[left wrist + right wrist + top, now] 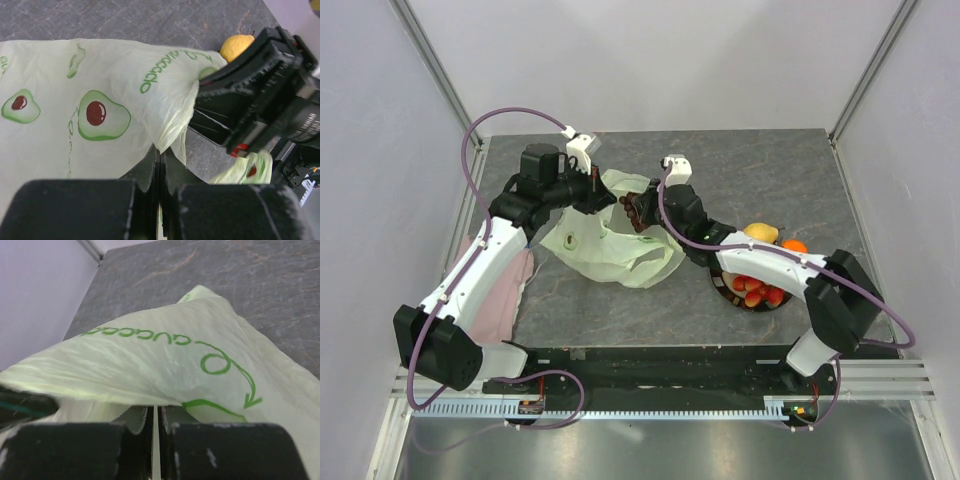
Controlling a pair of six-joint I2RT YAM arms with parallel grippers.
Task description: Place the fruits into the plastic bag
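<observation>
Avocado-print plastic bag (610, 245) lies crumpled at mid-counter (770, 180), its far edge lifted between my two arms. My left fingers (150, 167) are pressed together on a fold of the thin film. My right fingers (145, 416) are closed down to a sliver, a bunch of dark red grapes pinched between them. Both grips sit near each other at the bag's far side. Right of the bag, small red fruits (755, 290) rest on a dark-rimmed plate (745, 308) partly hidden by my right arm, with a lemon (760, 232) and an orange (795, 245) at its far side. A pink cloth (510, 285) lies beneath my left arm.
</observation>
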